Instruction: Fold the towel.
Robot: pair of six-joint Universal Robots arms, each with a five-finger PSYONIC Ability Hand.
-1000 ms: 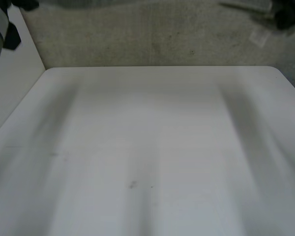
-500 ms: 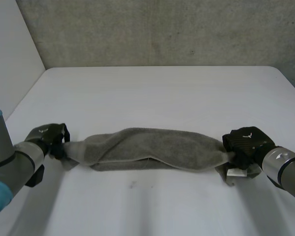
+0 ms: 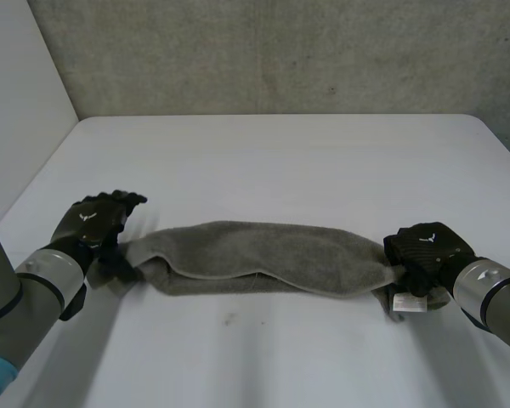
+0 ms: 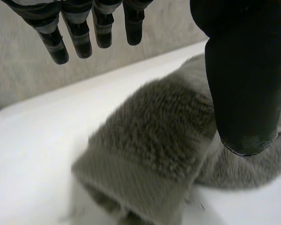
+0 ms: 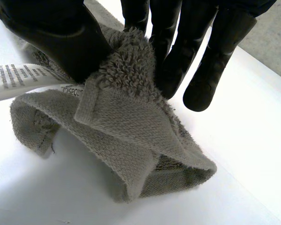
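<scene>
While the towel (image 3: 263, 259) lies as a long, bunched strip across the near part of the white table (image 3: 272, 153), each hand is at one of its short ends, well apart from the other. The strip appears to be doubled along its length, with one layer lying over another and a hem edge showing on the near side.

The left hand (image 3: 98, 223) hangs over the left end of the towel. In its wrist view the fingers are straight and spread, and the thumb stands well away from them. The cloth lies on the table under the palm, and nothing is pinched. This end therefore rests on the table by its own weight.

The right hand (image 3: 423, 248) is different. Its thumb and its fingers press together on the right end of the towel, so it grasps the cloth firmly. From this pinch the corner hangs down in a loose fold to the table, and a white care label (image 5: 23, 79) sticks out just beside the thumb.

I judge that the right hand holds its end to keep the strip stretched and in place. The left hand, being free, can choose a better hold on its corner. The fold is only rough, because the layers are rumpled and the ends are bunched. The next move probably needs a clean pinch on the left end.
</scene>
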